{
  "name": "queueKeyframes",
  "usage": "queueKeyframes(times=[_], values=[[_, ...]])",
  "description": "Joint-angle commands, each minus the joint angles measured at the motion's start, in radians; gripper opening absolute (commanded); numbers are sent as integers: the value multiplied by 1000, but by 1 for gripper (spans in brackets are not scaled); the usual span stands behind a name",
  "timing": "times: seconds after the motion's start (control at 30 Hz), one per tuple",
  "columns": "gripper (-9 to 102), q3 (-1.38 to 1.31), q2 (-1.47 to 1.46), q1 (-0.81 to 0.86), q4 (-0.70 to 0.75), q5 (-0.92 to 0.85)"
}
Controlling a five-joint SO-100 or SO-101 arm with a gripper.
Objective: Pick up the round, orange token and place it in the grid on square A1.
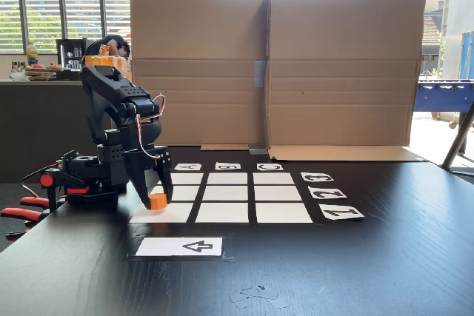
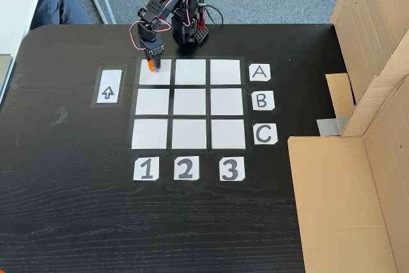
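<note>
Arrow card (image 2: 108, 86): lies left of the grid (image 2: 189, 103), apart from it, probably a marker for where tokens wait.

Gripper (image 1: 157, 199): points down over square A1 (image 2: 155, 72), jaws narrowed onto the token (image 1: 158, 200), which sits at or just above the paper, seemingly at the point of release.

Low fixed view: shows the token's height against the cell. High fixed view: confirms the cell by its labels, row card A (image 2: 259, 72) and column card 1 (image 2: 146, 169).
</note>
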Motion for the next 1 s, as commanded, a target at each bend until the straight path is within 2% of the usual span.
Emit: queueKeyframes(times=[0.0,0.37,0.97], values=[[10,-2,-14,-6,-11,2],[11,-2,-54,-5,-31,5],[29,-2,-66,20,-46,0]])
